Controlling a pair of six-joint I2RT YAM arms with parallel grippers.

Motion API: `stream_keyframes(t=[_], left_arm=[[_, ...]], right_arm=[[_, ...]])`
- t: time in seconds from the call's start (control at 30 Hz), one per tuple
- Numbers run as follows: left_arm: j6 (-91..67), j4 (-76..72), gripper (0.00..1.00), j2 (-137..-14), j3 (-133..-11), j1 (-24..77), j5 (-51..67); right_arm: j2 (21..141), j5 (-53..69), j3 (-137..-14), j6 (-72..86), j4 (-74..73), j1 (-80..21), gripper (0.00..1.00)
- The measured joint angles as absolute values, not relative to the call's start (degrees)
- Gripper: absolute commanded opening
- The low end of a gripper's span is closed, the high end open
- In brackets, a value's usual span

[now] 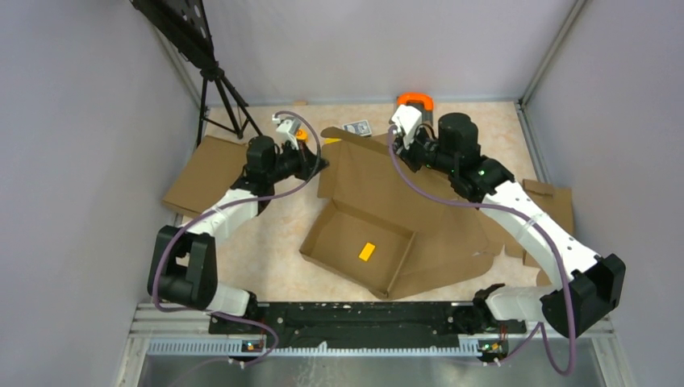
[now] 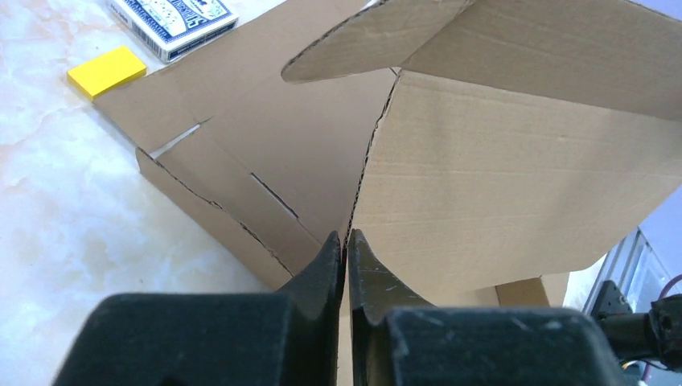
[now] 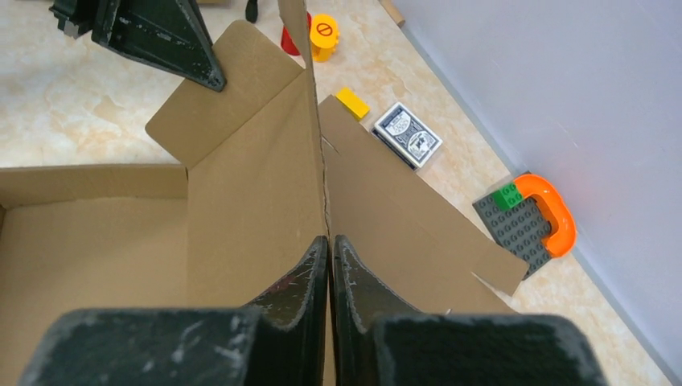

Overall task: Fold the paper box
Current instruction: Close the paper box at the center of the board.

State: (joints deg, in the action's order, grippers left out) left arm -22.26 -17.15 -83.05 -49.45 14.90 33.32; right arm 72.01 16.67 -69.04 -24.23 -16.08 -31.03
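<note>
Paper box (image 1: 347,230): mid-surface (image 1: 266,266), near tray formed, far panel raised.
Left tool (image 2: 345,241): pinched shut on far-left flap edge.
Right tool (image 3: 330,245): pinched shut on far-right wall edge.
Risk: thin edge grips slipping, or crease tearing, under uneven pull.

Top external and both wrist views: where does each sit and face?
Top external: above and behind, looking down on the left arm, right arm and paper box.
Left wrist: on the left arm, looking along the left gripper pinching a box flap.
Right wrist: looking along the right gripper pinching another panel.
Both wrist views share the card deck and yellow block.
</note>
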Motion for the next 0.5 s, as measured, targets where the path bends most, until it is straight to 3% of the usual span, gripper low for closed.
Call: stream_keyframes(t=[0.17, 0.27, 0.37, 0.43, 0.5], left_arm=[[-22.6, -17.4, 0.00, -82.1, -48.5, 15.4, 30.6], [-22.5, -17.3, 0.00, -81.5, -47.8, 15.5, 29.0], [-22.4, -17.3, 0.00, -80.1, -46.1, 15.5, 28.5], [-22.3, -17.4, 0.00, -78.6, -44.3, 15.6, 28.0], [-22.3, -17.5, 0.00, -77.5, -43.3, 15.9, 27.8]], right_arm=[[71.4, 15.7, -68.0, -22.0, -14.1, -31.0, 0.45], [70.6, 10.9, -67.8, -18.1, -13.4, -31.0, 0.57], [69.7, 5.1, -67.8, -14.0, -14.1, -31.0, 0.78], [68.6, 0.3, -67.7, -10.7, -15.4, -31.0, 0.85], [66.1, -4.0, -66.5, -7.8, -15.9, -31.0, 0.87]])
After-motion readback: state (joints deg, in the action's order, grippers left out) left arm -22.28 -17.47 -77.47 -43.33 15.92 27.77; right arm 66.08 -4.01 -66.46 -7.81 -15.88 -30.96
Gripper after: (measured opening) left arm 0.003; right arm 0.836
